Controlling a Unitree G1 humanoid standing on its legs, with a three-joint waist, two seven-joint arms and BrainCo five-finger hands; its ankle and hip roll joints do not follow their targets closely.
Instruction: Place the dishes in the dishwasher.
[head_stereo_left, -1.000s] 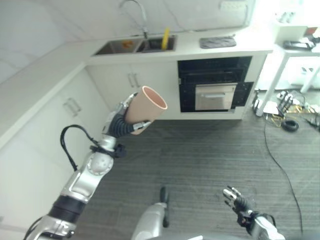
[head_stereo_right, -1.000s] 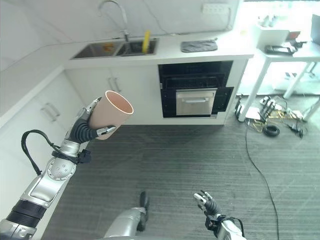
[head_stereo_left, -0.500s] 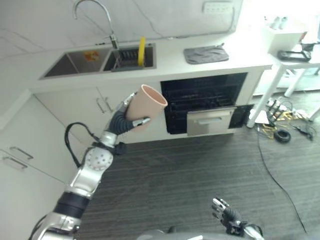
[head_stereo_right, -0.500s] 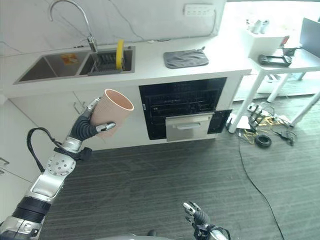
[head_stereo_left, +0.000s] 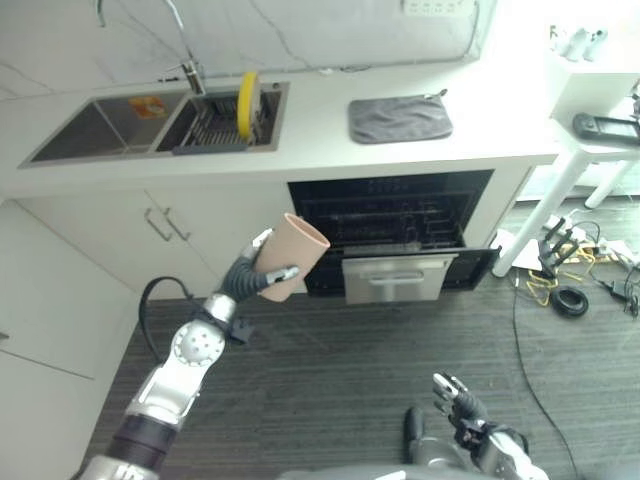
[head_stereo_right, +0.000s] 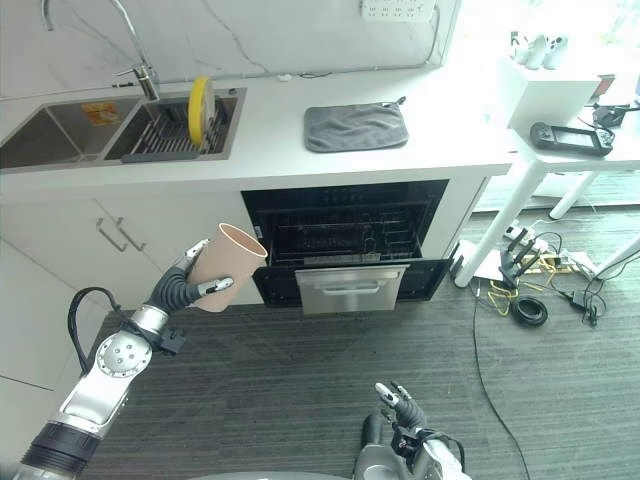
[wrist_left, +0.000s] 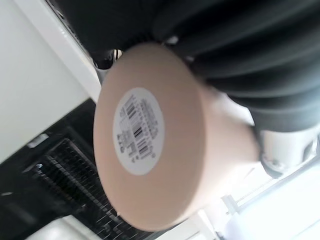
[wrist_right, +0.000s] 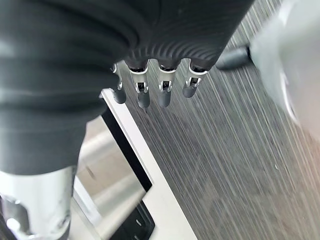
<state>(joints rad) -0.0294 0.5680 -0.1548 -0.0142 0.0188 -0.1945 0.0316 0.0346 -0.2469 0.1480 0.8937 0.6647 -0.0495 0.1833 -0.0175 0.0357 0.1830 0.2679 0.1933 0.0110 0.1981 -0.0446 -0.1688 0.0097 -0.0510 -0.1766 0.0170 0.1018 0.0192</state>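
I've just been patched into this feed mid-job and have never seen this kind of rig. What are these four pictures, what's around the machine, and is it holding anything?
This is a two-legged humanoid robot in a kitchen. The two wide pictures come from cameras on its head, looking down. The other two are wrist cameras, one on each arm.

The left hand is curled round a peach-coloured plastic cup; the left wrist view shows the cup's base with a barcode sticker. The right hand hangs low over the dark floor, fingers relaxed, holding nothing.

Ahead is a white counter. On it lies a grey folded cloth. A steel sink holds a dark rack with a yellow plate standing on edge. Under the counter is the black dishwasher, open, with its wire rack showing.
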